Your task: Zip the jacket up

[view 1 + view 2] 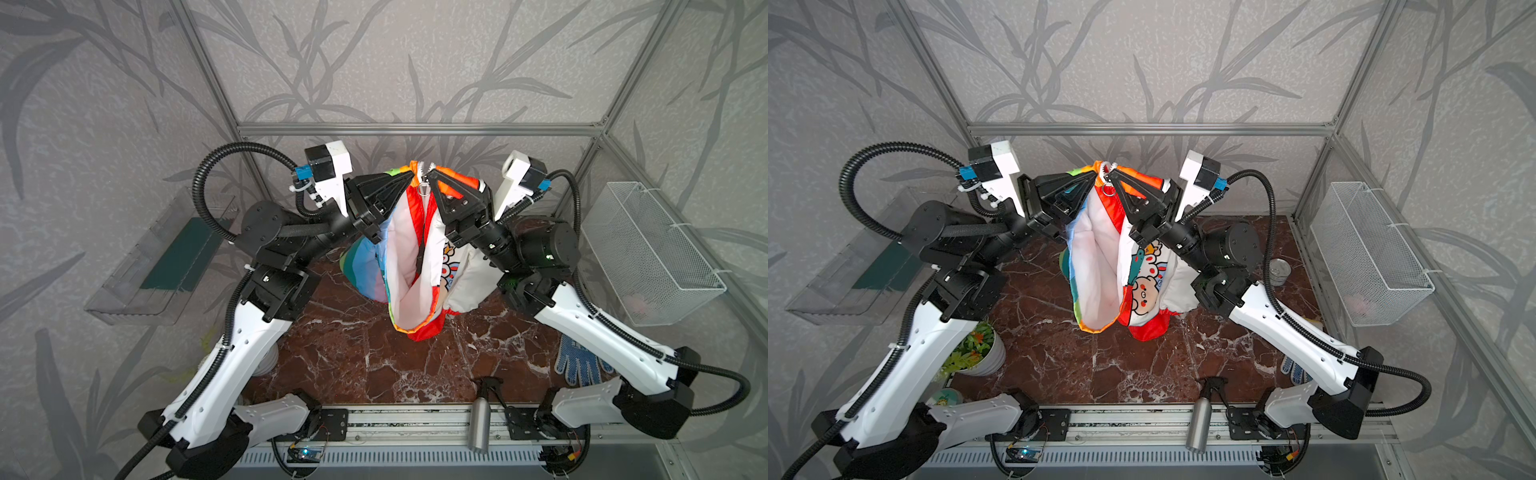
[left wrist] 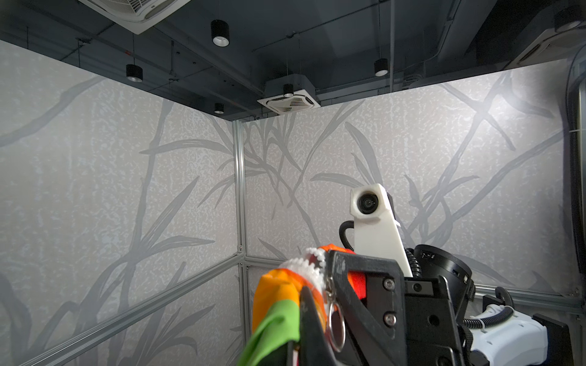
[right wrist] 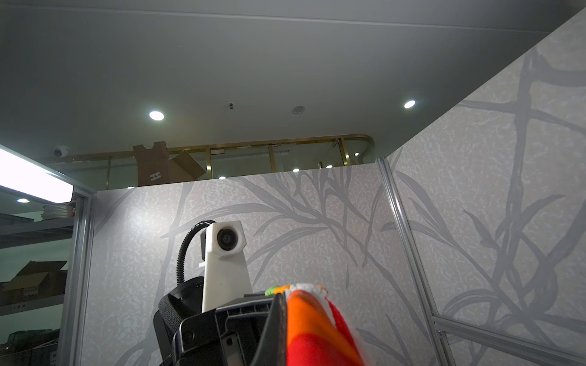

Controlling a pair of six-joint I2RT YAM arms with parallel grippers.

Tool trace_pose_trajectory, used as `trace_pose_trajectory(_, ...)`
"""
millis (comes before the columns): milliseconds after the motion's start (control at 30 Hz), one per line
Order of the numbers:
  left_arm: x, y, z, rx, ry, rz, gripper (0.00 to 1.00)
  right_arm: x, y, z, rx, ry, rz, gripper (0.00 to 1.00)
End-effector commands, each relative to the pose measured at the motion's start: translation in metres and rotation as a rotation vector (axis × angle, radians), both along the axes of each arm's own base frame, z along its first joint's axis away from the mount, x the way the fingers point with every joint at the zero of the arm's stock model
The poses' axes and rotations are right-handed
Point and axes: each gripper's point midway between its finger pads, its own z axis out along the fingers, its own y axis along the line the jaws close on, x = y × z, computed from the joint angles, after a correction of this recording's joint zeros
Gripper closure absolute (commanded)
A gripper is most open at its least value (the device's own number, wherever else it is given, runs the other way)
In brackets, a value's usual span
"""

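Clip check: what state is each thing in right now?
jacket: held aloft, front gaping open, not zipped.
left gripper: shut on the jacket's top edge.
right gripper: shut on the jacket's top edge.
zipper ring: dangling free below both grippers.
glove: lying flat on the table.
metal bottle: lying on its side.

You have one jacket [image 1: 401,257], one blue glove [image 1: 579,363] and one metal spray bottle [image 1: 480,428]. You can also count one wire basket [image 1: 648,249], one potted plant [image 1: 980,349], one small can [image 1: 1278,272] and one clear tray [image 1: 124,307].
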Motion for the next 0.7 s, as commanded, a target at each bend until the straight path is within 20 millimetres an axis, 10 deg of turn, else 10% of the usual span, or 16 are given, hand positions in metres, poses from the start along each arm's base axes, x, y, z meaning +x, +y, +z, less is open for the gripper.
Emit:
trace_pose_trajectory(0, -0.021, 0.007, 0.017, -0.004, -0.073, -0.013, 1.00, -0.024, -0.021, 0.031, 0.064, -0.073, 0.013, 1.00)
trace_pose_trajectory(667, -0.013, 0.004, -0.002, 0.111, -0.059, 0.049, 1.00, -0.004, -0.019, 0.034, 0.091, 0.050, 0.023, 1.00)
